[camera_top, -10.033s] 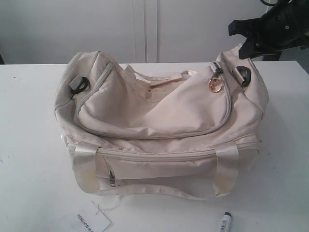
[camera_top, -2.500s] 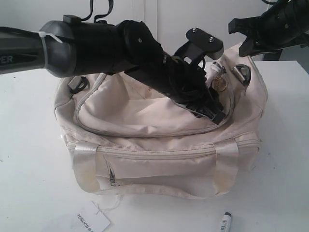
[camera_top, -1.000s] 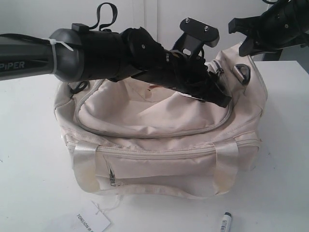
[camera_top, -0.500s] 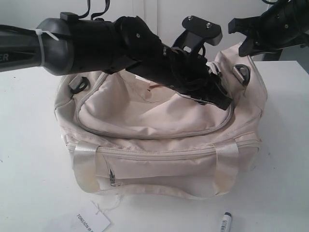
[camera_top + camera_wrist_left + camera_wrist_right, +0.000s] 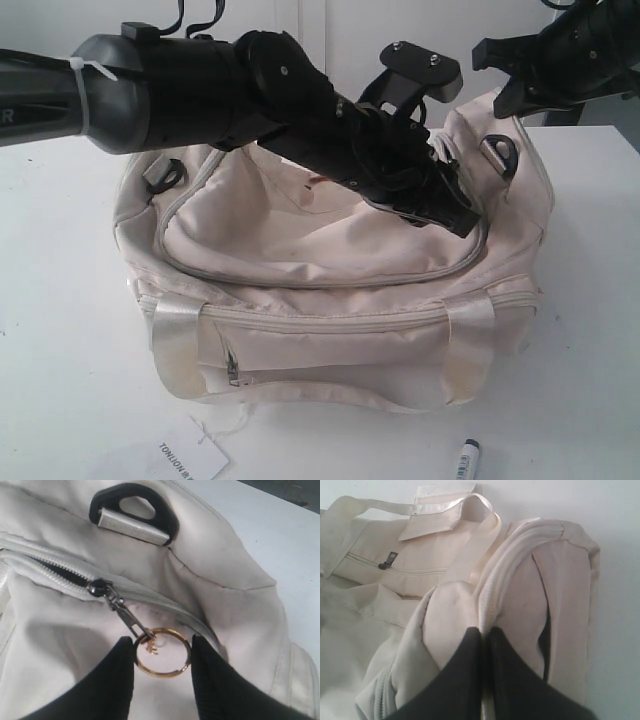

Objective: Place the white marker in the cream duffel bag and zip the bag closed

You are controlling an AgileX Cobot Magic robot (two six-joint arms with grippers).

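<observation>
bright, even light | soft shadows | exterior view washed-out, grainy | wrist views sharp

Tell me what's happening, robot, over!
Left gripper open around gold zipper ring. Right gripper pinching cream duffel bag end. White marker untouched on table.

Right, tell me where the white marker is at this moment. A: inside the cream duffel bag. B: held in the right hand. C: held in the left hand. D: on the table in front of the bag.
D: the white marker lies on the table in front of the cream duffel bag, away from both hands.
</observation>
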